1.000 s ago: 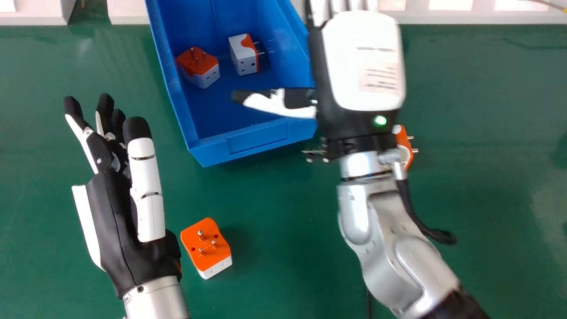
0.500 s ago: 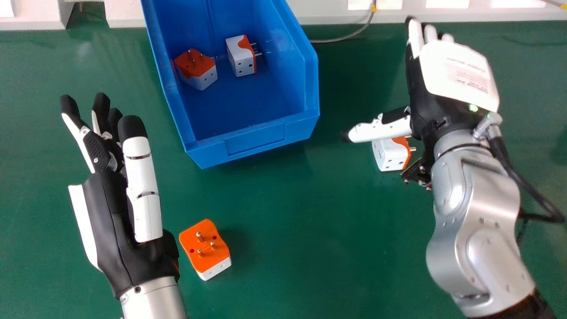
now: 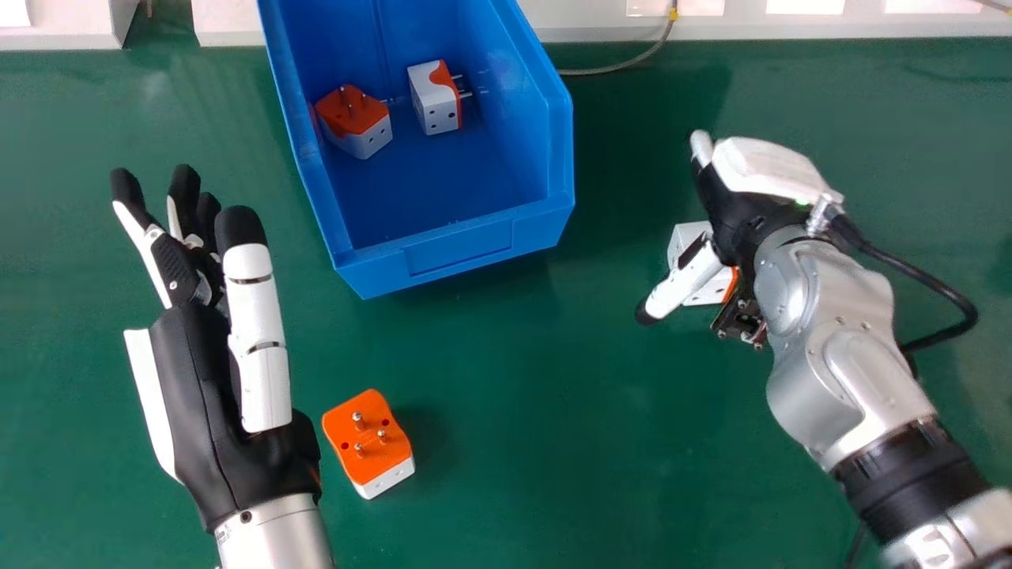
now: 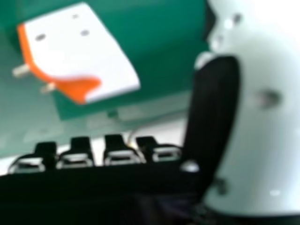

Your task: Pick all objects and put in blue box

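Over on the green table (image 3: 506,395), the open-topped blue box (image 3: 458,249) stands upright, slightly askew. Inside I can see two white-and-orange plug adapters. The left adapter (image 3: 364,142) has its orange face and pins up; just beside it, apart, the right adapter (image 3: 435,103) lies on its side, pins toward the box's right wall. Two more sit outside. The nearer adapter (image 3: 371,442) rests in front of the box, orange face up, three metal pins standing, white body below. The far-right adapter (image 3: 685,237), partly covered, lies to the box's right, white holed faces showing, its orange pin end seemingly turned sideways.
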`<state>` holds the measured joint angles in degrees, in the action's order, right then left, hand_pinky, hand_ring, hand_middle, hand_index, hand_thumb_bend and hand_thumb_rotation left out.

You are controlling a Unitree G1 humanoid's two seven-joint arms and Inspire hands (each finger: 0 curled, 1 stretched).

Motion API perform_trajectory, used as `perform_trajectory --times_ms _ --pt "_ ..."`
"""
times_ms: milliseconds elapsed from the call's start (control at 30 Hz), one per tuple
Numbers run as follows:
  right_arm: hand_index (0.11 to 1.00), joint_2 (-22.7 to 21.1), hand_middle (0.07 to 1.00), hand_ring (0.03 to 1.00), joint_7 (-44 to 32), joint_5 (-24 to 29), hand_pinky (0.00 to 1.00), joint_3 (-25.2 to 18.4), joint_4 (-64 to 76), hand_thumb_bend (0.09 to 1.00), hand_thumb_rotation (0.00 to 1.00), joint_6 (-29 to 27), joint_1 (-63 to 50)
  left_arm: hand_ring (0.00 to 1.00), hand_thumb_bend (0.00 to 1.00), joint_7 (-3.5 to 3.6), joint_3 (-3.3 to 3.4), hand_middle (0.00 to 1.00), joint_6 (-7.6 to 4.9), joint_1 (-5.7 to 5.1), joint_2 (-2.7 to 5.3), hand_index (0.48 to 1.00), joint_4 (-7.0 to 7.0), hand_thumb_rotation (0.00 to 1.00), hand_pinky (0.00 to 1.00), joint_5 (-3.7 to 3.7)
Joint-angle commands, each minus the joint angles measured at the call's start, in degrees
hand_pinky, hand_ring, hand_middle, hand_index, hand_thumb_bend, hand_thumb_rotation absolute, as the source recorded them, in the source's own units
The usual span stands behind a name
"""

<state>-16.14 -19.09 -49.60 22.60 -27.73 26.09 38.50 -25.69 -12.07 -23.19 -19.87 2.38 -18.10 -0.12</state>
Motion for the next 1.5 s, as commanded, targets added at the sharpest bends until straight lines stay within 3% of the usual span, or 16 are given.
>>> perform_trajectory --times_ms 0,33,100,167,267,333,367,433,500,533,600,700,1100,1467 --pt "0.967 -0.5 1.000 1.000 0.4 1.2 0.98 0.6 -1.7 1.000 0.16 -1.9 2.6 0.98 0.54 -0.27 -0.72 0.98 -1.03 -0.09 5.50 0.973 -1.08 0.79 0.95 0.33" --pt "0.957 -0.6 1.000 1.000 0.1 1.5 0.94 1.1 -3.0 1.000 0.15 -2.4 3.0 0.98 0.54 -0.23 -0.70 0.98 -1.06 -0.04 5.49 0.972 -1.06 0.78 0.95 0.22" --pt "0.920 -0.7 1.000 1.000 -0.2 1.4 0.76 2.7 -6.9 1.000 0.14 -3.9 4.1 0.99 0.54 -0.16 -0.64 0.98 -1.11 0.03 5.44 0.974 -0.99 0.79 0.95 0.08" --pt "0.871 -0.8 0.998 0.978 0.1 1.4 0.70 4.0 -9.1 1.000 0.13 -4.9 4.5 0.98 0.54 -0.26 -0.60 0.98 -1.10 0.05 5.47 0.971 -0.92 0.79 0.95 0.19" --pt "0.801 -1.2 0.902 0.798 0.7 1.5 0.61 5.1 -9.3 0.965 0.08 -5.2 4.4 0.98 0.54 -0.34 -0.55 0.98 -0.86 0.11 5.46 0.971 -0.99 0.79 0.94 0.32" --pt "0.784 -1.0 0.812 0.690 -0.4 1.1 0.53 6.3 -9.9 0.893 0.05 -4.5 5.4 0.98 0.54 -0.21 -0.62 0.98 -0.77 0.13 5.45 0.971 -1.10 0.79 0.94 -0.04" --pt "0.776 -0.5 0.685 0.564 -1.5 1.2 0.44 6.7 -11.2 0.833 0.02 -3.7 6.7 0.99 0.55 -0.12 -0.64 0.98 -0.85 0.13 5.42 0.972 -1.10 0.79 0.95 -0.17" --pt "0.759 0.2 0.551 0.456 -2.1 2.0 0.34 6.8 -12.9 0.651 0.01 -2.7 8.1 0.99 0.55 -0.08 -0.64 0.98 -0.90 0.12 5.40 0.974 -1.10 0.79 0.95 -0.22" --pt "0.758 0.4 0.538 0.446 2.1 3.6 0.33 5.1 -11.7 0.634 0.00 -3.4 6.4 0.99 0.55 -0.05 -0.64 0.98 -0.91 0.10 5.39 0.974 -1.12 0.79 0.95 -0.24" --pt "0.662 0.4 0.485 0.394 4.5 4.5 0.29 4.1 -10.8 0.582 0.00 -4.2 5.3 0.98 0.54 -0.05 -0.63 0.98 -0.98 0.12 5.39 0.973 -1.07 0.78 0.95 -0.17" --pt "0.547 0.6 0.482 0.438 7.7 5.8 0.34 2.9 -10.0 0.540 0.00 -4.8 4.0 0.98 0.54 -0.15 -0.60 0.98 -1.12 0.18 5.43 0.972 -0.95 0.79 0.95 0.10" --pt "0.501 1.1 0.489 0.480 11.6 8.1 0.38 1.2 -9.0 0.521 0.00 -5.6 2.7 0.98 0.54 -0.29 -0.65 0.98 -0.96 0.27 5.58 0.968 -1.03 0.78 0.94 0.11" --pt "0.510 1.0 0.474 0.404 15.8 10.2 0.29 0.8 -8.2 0.515 0.00 -7.5 2.6 0.99 0.55 0.03 -0.81 0.98 -0.97 0.34 5.49 0.975 -1.04 0.78 0.95 -0.33" --pt "0.467 -0.4 0.526 0.428 20.4 10.8 0.37 -0.8 -1.9 0.516 0.00 -11.0 0.1 0.99 0.55 0.04 -0.78 0.99 -0.87 0.90 5.61 0.976 -0.87 0.77 0.95 -0.38"
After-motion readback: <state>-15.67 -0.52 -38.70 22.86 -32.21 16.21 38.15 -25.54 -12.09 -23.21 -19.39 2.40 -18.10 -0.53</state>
